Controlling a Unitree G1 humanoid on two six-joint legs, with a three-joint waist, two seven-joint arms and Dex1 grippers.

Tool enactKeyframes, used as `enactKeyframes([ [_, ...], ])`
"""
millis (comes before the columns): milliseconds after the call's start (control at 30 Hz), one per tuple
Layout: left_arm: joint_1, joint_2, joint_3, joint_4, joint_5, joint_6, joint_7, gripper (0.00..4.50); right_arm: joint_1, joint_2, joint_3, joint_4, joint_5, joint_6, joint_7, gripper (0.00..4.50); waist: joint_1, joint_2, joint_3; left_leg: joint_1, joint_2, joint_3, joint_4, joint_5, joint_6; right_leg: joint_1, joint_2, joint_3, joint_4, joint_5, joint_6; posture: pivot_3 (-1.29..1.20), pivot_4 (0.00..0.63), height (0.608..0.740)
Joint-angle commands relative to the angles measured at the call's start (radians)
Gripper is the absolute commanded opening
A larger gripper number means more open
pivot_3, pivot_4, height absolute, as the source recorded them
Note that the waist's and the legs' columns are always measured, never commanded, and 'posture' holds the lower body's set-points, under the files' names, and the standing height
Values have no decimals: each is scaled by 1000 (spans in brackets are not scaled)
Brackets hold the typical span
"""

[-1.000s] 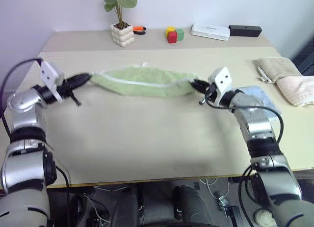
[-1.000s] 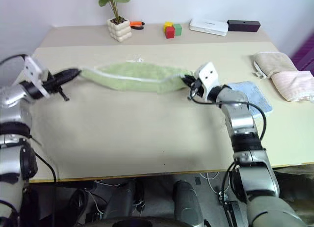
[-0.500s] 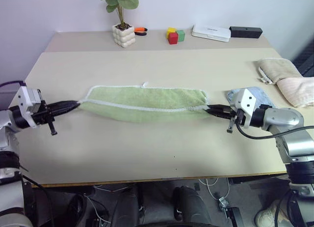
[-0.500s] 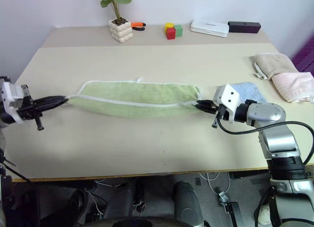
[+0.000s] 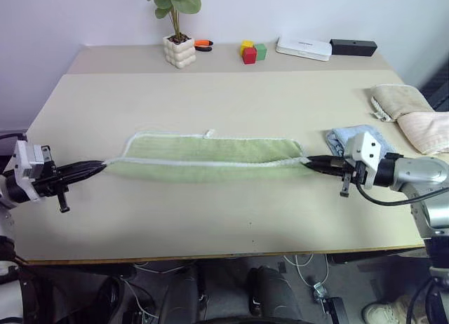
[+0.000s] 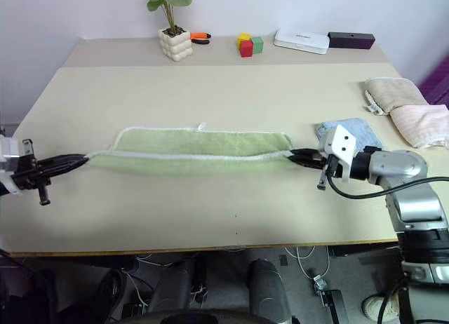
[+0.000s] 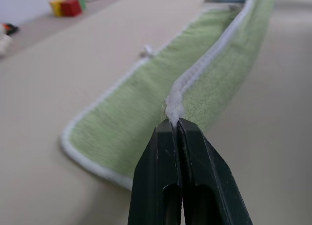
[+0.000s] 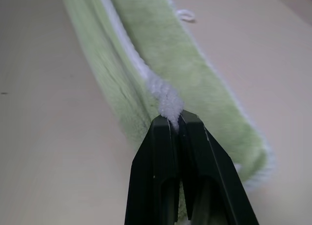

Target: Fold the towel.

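From my head cameras, 1 green towel (image 5: 210, 156) lies stretched in a long band across the middle of the counter (image 5: 210, 219). My left gripper (image 5: 100, 167) is clamped on its left end, my right gripper (image 5: 309, 163) on its right end. At the far edge stand 1 potted plant (image 5: 176, 26), 3 coloured blocks (image 5: 250, 50), 1 white box (image 5: 303, 48) and 1 black box (image 5: 353, 47). 2 beige towels (image 5: 410, 113) lie far right, 1 blue cloth (image 5: 345, 139) just behind my right gripper.

In my left wrist view, 2 fingers (image 7: 158, 181) pinch the white edging together.

In my right wrist view, 2 fingers (image 8: 156, 176) squeeze bunched white edging, with 1 small loop (image 8: 185, 14) beyond.
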Motion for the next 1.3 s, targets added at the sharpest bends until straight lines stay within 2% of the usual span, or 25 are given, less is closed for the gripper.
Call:
enactKeyframes([
  [33, -93, -33, 1, 57, 20, -35, 43, 0, -96, 45, 0, 70, -26, -53, -51, 52, 0, 0, 0, 1, 0, 0, 0, 0, 0, 1, 0, 0, 0, 0, 0, 0, 150, 735],
  [333, -333, -92, -39, 334, 142, -160, 154, 0, -254, 124, 54, 287, -136, -178, -125, 52, 1, 0, 0, 1, 0, 1, 1, 0, 0, 1, 0, 0, 0, 0, 1, 0, 150, 735],
  [567, -416, -131, -68, 474, 244, -255, 331, 0, -308, 154, 83, 408, -216, -256, -200, 52, -3, 0, 0, 1, 0, 2, 1, 1, -1, 0, 0, 0, 0, 0, 1, 0, 150, 735],
  [867, -455, -165, -103, 532, 334, -297, 477, 0, -325, 177, 111, 479, -286, -287, -278, 52, -1, 0, 0, 1, 0, 2, 1, 1, -1, 0, 0, 1, 0, 0, 1, 0, 150, 735],
  [1167, -461, -184, -122, 549, 377, -272, 562, 0, -336, 205, 128, 514, -321, -305, -322, 52, -3, 0, 0, 1, 0, 3, 1, 2, -3, 0, 0, 1, 1, 0, 1, 0, 150, 735],
  [1300, -459, -196, -125, 542, 374, -229, 541, 0, -327, 210, 136, 507, -319, -283, -306, 52, -2, 0, 0, 1, 0, 3, 1, 2, -3, 0, 0, 1, 1, 0, 1, 0, 150, 735],
])
